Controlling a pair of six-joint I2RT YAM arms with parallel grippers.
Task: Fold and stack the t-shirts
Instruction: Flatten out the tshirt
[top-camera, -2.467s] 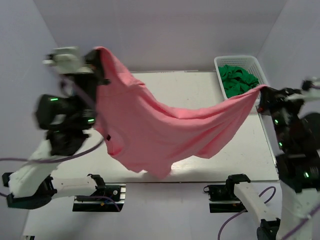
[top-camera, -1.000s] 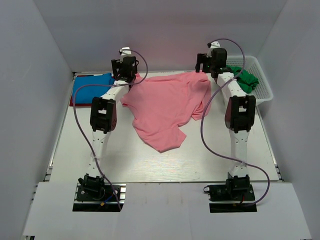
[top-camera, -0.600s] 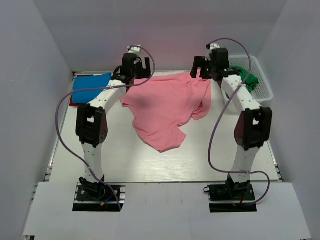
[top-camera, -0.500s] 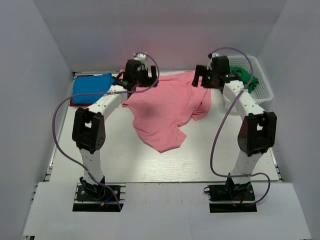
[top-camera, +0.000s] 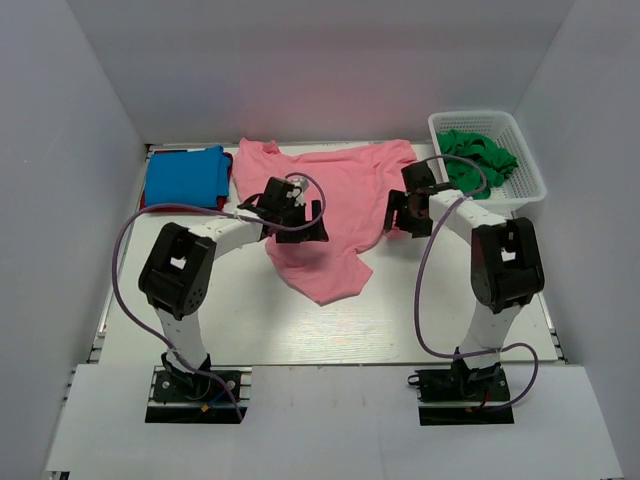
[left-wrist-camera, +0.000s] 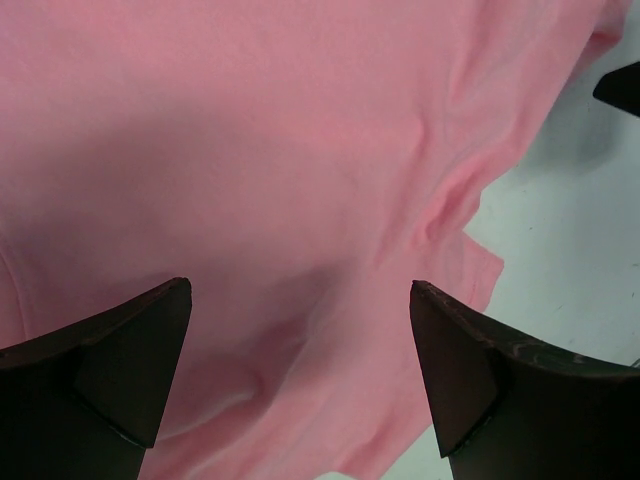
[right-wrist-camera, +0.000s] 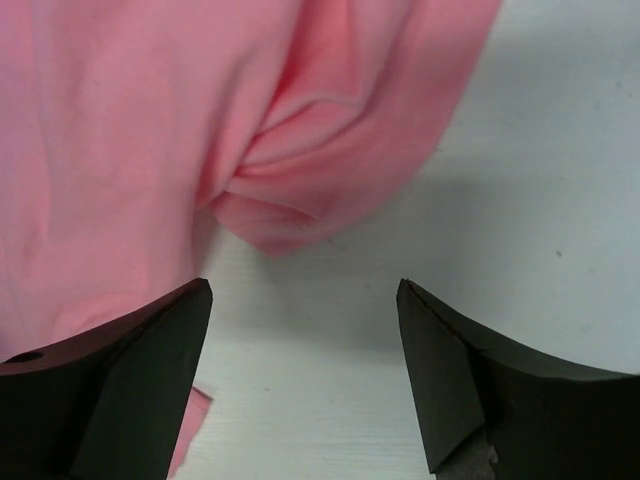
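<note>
At the left gripper (top-camera: 296, 214): spread wide, clasping nothing, poised over the middle of the salmon pink t-shirt (top-camera: 335, 185); in the wrist view, only pink cloth beneath the fingers. At the right gripper (top-camera: 404, 214): likewise parted wide and empty, hanging at the shirt's right edge, over a bunched fold of cloth and bare table (top-camera: 300, 320).

Were up at the shirt's far edge half a second back, by the shoulders; now drawn nearer the bases, elbows bent low. Further back, held the shirt aloft between them; now let go, lying flat on the table. Far edge uncovered and stretched along the back of the table. Lower part tapering to a rumpled point near the table's middle.

To the far left, apart from the pink cloth, a folded bright blue t-shirt (top-camera: 185, 177) on a sliver of red t-shirt (top-camera: 147, 203), unmoved. To the far right, dark green t-shirts (top-camera: 475, 160) heaped in the white basket (top-camera: 530, 155), as before.
</note>
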